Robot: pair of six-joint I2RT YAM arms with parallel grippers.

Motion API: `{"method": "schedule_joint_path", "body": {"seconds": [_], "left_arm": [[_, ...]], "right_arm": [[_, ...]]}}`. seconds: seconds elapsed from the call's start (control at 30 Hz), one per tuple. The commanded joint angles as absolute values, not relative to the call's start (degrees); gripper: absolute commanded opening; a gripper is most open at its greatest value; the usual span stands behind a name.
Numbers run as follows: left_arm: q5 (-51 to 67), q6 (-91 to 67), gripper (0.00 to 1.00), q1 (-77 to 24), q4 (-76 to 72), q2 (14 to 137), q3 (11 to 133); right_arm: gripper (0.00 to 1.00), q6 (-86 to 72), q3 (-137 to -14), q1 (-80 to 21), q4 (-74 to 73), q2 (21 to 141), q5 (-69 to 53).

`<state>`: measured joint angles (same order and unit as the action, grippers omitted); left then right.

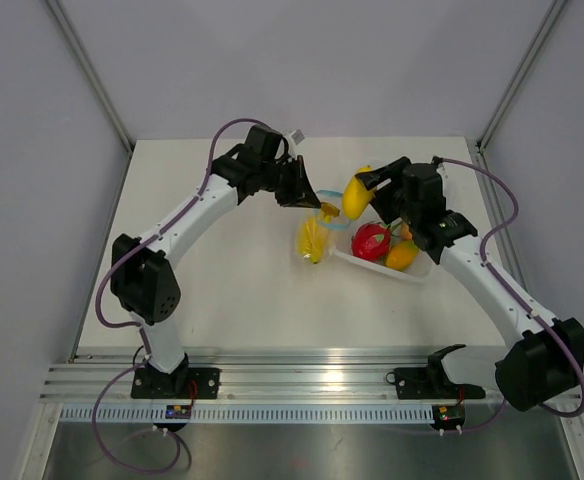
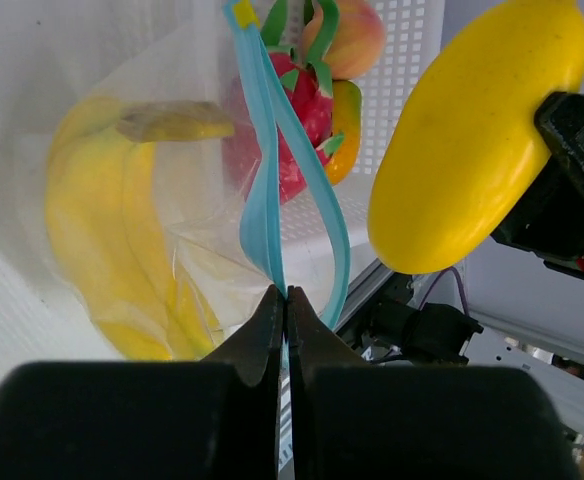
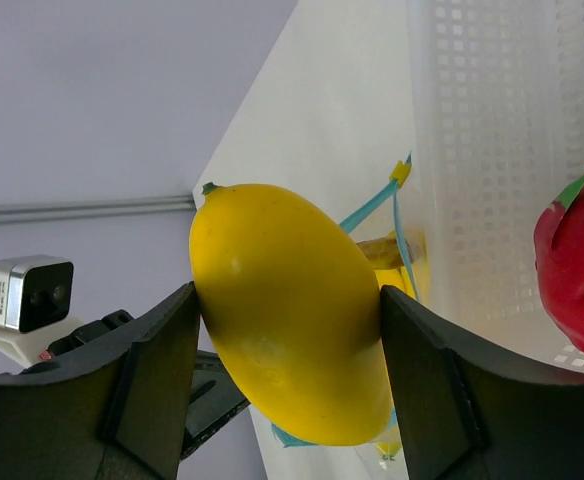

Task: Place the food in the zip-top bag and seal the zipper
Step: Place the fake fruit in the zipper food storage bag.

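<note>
Remotely, I am pinching the zipper (image 2: 260, 205) of the zip-top bag (image 2: 197, 255) with my left claw (image 2: 284, 300), pressed together on the blue strip mid-desk (image 1: 232, 290), the banana bunch (image 2: 92, 230) lying inside. My right claw (image 3: 290, 350) is gripping the mango (image 3: 287, 300) just right of the bag's mouth, beside the white tray (image 1: 414, 273).

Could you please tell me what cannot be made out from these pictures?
1. Right wrist view: the mango hides most of the zipper.
2. Left wrist view: the left gripper covers the lower end of the banana bunch; the top edge cuts off the peach.
3. Top external view: the outline of the zip-top bag is too small and clear to trace.
</note>
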<state>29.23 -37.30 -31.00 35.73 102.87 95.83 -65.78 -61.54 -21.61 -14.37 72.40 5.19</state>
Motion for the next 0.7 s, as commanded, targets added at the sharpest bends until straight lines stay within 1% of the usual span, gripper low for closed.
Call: {"method": "schedule_joint_path", "body": {"seconds": [0.0,0.1,0.23,0.27,0.43,0.67], "left_arm": [[28.48,-31.22,0.0,-30.85,33.39,104.67,103.52],[29.0,-26.03,0.0,-30.85,34.72,106.34,105.73],[29.97,-22.59,0.0,-30.94,32.61,107.14,103.37],[31.71,-21.72,0.0,-30.85,31.13,107.05,102.66],[34.71,-19.95,0.0,-30.94,28.48,107.05,98.1],[36.47,-20.04,0.0,-31.29,27.42,108.19,96.24]], "right_arm": [[0.29,-69.52,-62.84,-22.06,-12.21,69.79,12.56],[0.29,-72.32,-62.23,-22.06,-12.57,69.61,14.76],[0.28,-76.37,-61.0,-22.06,-13.53,70.22,17.31],[0.28,-77.16,-60.56,-22.15,-13.97,70.49,17.66],[0.28,-82.61,-59.68,-22.15,-14.5,73.03,17.49],[0.27,-85.78,-60.11,-23.11,-16.0,77.25,17.75]]}}
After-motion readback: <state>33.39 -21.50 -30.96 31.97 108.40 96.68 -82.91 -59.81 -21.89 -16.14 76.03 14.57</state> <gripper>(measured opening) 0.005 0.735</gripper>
